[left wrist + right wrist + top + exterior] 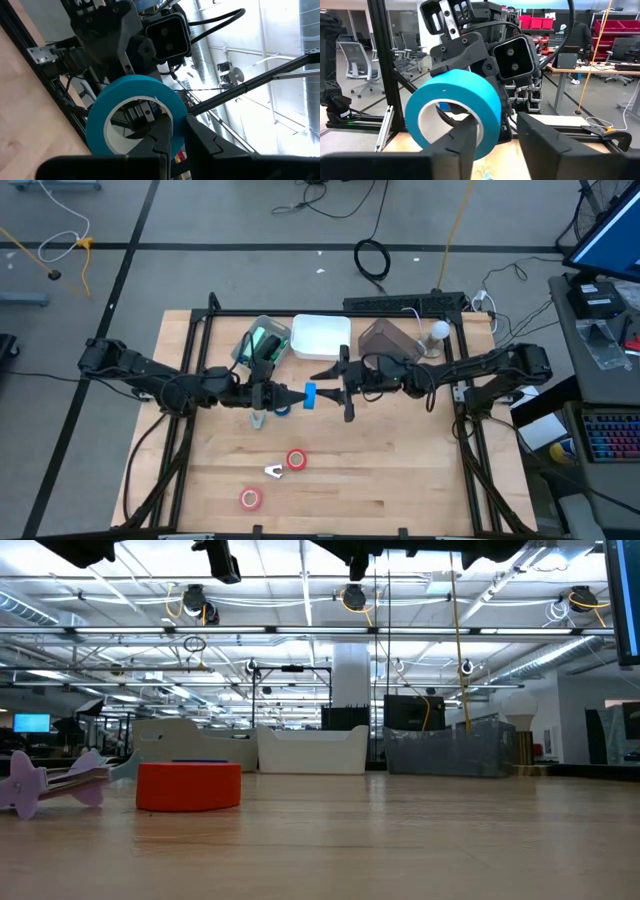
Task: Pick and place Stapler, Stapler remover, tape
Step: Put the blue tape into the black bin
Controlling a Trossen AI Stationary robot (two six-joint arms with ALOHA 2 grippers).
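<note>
A blue tape roll (310, 395) with a white core hangs in the air over the table's middle, between both arms. My left gripper (180, 131) is shut on it from the left. My right gripper (495, 137) comes from the right and is open. One of its fingers (457, 142) is in the roll's hole, the other (545, 140) outside the wall with a gap. Two red tape rolls (296, 460) (251, 498) lie flat on the near half of the table. A white stapler remover (273, 471) lies between them. My left gripper pinches the roll's wall (172, 117) with one finger inside the hole and one outside. It comes about level from the table's left. The roll is lifted clear of the table and stands on edge, its hole facing along the table's left-right line.
At the far edge stand a clear bin with a green thing (264, 340), a white tray (321, 337) and a grey-brown box (385, 338) next to a white bulb (438, 330). A blue bit (284, 409) and a grey thing (258, 418) lie under my left gripper.
</note>
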